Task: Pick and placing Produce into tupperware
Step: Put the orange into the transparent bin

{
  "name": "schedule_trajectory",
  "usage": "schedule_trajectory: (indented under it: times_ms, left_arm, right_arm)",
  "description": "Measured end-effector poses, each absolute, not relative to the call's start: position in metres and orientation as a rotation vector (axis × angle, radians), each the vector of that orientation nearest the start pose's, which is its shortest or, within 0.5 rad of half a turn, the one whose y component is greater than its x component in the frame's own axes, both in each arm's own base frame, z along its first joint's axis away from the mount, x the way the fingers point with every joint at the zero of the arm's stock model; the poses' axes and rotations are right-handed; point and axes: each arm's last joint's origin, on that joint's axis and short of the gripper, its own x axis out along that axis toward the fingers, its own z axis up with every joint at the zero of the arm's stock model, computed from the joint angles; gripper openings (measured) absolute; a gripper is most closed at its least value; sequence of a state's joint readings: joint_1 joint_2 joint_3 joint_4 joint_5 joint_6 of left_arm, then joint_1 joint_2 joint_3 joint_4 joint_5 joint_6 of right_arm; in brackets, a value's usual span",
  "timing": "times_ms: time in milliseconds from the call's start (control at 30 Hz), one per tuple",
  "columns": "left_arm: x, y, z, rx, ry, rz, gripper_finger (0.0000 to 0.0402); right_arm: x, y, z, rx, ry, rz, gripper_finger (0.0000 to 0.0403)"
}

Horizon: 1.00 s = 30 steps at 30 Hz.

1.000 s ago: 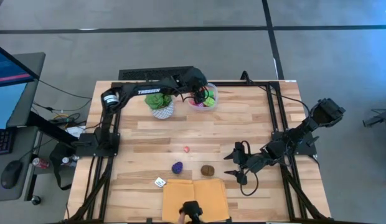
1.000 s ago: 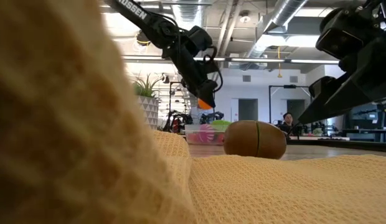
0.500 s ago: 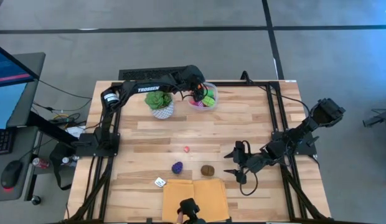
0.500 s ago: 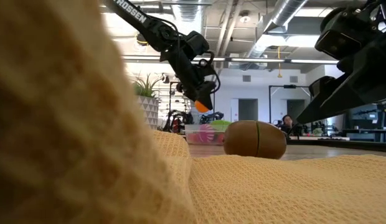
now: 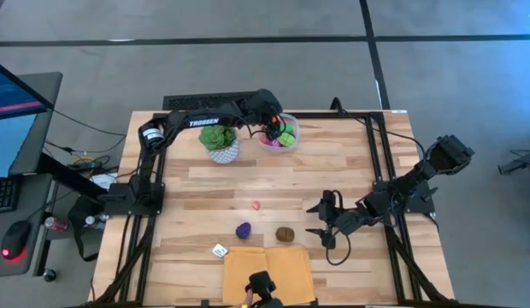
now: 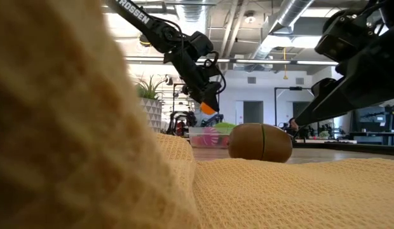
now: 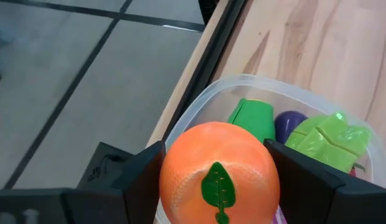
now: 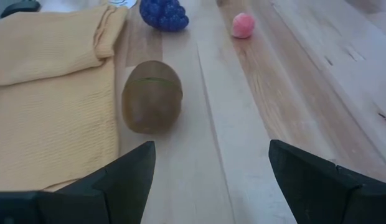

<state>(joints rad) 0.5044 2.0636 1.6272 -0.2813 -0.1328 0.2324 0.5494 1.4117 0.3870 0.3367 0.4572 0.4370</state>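
My left gripper (image 5: pixel 267 130) is shut on an orange toy fruit (image 7: pixel 219 171) above the clear tupperware (image 5: pixel 279 133) at the table's far edge; the tupperware holds green, purple and pink produce (image 7: pixel 317 134). My right gripper (image 5: pixel 317 221) is open and empty, low over the table, right of a brown kiwi (image 5: pixel 285 233). The kiwi (image 8: pixel 152 96), purple grapes (image 5: pixel 244 229) and a small pink fruit (image 5: pixel 256 205) rest on the wooden table. My left gripper pinches the orange between its two fingers (image 7: pixel 140 180), one on each side of the fruit at its widest part. The fingers slant down from the table's left. The orange is lifted clear above the tupperware's rim (image 6: pixel 208 107), its leaf mark facing the wrist camera.
A leafy green plant in a white pot (image 5: pixel 220 144) stands just left of the tupperware. A folded yellow cloth (image 5: pixel 267 269) lies at the near edge, with a small white card (image 5: pixel 219 251) to its left. Black frame rails (image 5: pixel 380 162) run along the table's sides.
My left gripper has hardly moved with the orange, still over the tupperware. My right gripper has moved a little toward the table's left, nearer the kiwi.
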Motion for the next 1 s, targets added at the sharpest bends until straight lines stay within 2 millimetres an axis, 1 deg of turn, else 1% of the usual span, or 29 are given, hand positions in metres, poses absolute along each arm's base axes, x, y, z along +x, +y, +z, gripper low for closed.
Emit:
schedule_trajectory:
  times_ms: [300, 600, 1000]
  left_arm:
    - [0.4031, 0.232, 0.2234, 0.07, 0.776, 0.496, 0.0247]
    - [0.406, 0.2335, 0.227, 0.067, 0.717, 0.463, 0.0247]
    - [0.4098, 0.2353, 0.2329, 0.083, 0.643, 0.465, 0.0247]
  right_arm:
    - [0.2022, 0.1083, 0.1263, 0.092, 0.606, -0.045, 0.0336]
    - [0.2022, 0.1084, 0.1263, 0.093, 0.607, -0.043, 0.0336]
    - [0.2023, 0.1084, 0.1263, 0.093, 0.606, -0.044, 0.0336]
